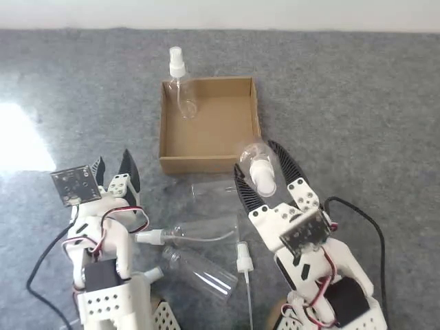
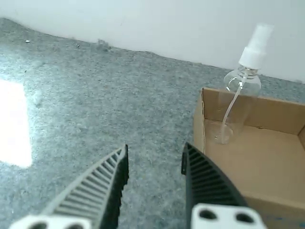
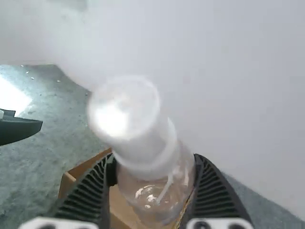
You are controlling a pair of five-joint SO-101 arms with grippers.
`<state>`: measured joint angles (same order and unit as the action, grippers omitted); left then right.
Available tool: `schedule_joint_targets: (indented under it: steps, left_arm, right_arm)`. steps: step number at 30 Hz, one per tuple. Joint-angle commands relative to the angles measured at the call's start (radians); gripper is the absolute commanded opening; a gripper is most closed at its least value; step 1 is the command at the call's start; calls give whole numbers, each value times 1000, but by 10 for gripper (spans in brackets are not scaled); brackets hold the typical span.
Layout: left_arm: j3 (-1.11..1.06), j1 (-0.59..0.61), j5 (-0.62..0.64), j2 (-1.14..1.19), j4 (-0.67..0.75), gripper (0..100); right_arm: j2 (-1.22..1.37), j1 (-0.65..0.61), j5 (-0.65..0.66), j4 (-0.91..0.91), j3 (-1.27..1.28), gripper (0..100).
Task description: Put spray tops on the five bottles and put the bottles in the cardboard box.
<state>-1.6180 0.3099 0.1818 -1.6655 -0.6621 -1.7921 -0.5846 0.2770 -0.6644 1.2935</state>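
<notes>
Right pincer (image 1: pixel 254 157): bottle (image 1: pixel 258 166) pinched, held by box (image 1: pixel 206 164) corner | left pincer (image 2: pixel 156 148): spread, held beside box

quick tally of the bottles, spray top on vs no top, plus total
bottles with spray top on: 3
bottles with no top: 2
total: 5 bottles

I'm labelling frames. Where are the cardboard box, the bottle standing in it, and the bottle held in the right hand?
cardboard box (image 1: pixel 196 165): high view, near wall.
standing bottle (image 1: pixel 185 100): high view, clear body.
held bottle (image 3: pixel 143 155): right wrist view, spray-top collar.
</notes>
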Motion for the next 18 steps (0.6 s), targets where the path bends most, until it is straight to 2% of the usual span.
schedule_joint_targets:
  steps: [1, 11, 18]
  left_arm:
    - [2, 3, -9, -5, -3, 173]
    - [2, 3, -11, -5, -3, 173]
    - [2, 3, -11, -5, -3, 173]
  right_arm:
    - [76, 12, 35, 56, -115, 16]
    - [469, 7, 28, 262, -255, 17]
    - [730, 5, 26, 318, -381, 17]
